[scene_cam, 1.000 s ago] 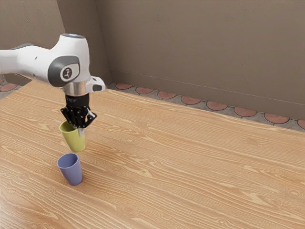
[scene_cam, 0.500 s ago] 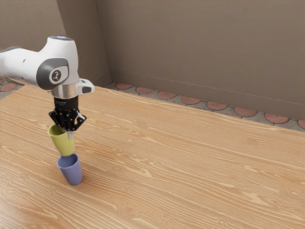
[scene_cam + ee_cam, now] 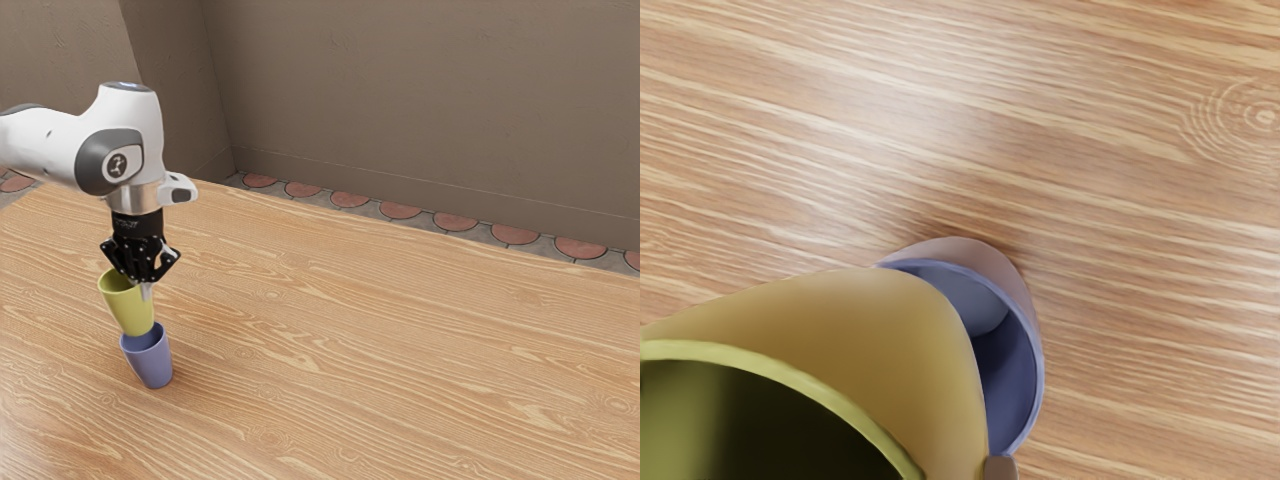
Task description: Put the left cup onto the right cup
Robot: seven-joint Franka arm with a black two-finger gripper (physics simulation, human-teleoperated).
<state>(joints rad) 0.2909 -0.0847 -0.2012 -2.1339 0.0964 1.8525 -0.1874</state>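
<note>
One green cup (image 3: 128,305) (tilted) between jaws

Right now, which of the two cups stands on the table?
The blue cup: its base rests on the table. The yellow-green cup hangs tilted from the pincer, its bottom at the blue cup's mouth.

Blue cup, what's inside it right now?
The yellow-green cup, held by the gripper, has its lower end in the mouth of the blue cup. A strip of inner wall shows; the rest is covered.

yellow cup (image 3: 840,350) bottom inside blue cup (image 3: 1015,370)
</note>
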